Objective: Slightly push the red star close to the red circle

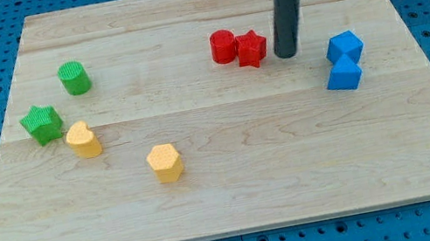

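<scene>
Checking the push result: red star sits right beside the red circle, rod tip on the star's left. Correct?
Not quite. The camera view shows my tip on the view's right of the red star, not its left. The star does sit right beside the red circle.

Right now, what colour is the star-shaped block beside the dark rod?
Red. The star shows best in the camera view, just left of my tip.

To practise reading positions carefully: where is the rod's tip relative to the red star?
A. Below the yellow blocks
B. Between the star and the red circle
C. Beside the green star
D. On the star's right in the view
D: my tip stands just to the view's right of the red star, which sits against the red circle on its other side.
</scene>
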You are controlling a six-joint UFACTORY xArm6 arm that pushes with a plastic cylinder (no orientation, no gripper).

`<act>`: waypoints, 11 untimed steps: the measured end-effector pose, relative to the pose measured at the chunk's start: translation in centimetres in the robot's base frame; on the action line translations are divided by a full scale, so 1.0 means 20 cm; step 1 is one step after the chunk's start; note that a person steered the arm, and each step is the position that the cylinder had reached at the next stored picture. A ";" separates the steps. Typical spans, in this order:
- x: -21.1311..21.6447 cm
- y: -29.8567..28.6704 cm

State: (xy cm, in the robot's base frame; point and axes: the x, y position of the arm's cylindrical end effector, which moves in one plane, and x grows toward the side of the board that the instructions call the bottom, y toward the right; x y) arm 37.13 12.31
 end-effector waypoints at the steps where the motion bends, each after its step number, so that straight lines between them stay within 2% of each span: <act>1: -0.07 -0.09; 3: -0.21 -0.24; 5: -0.23 0.00; 6: -0.13 0.02; 7: 0.14 -0.06; 8: 0.10 -0.24; 9: -0.06 -0.28; 11: -0.15 -0.30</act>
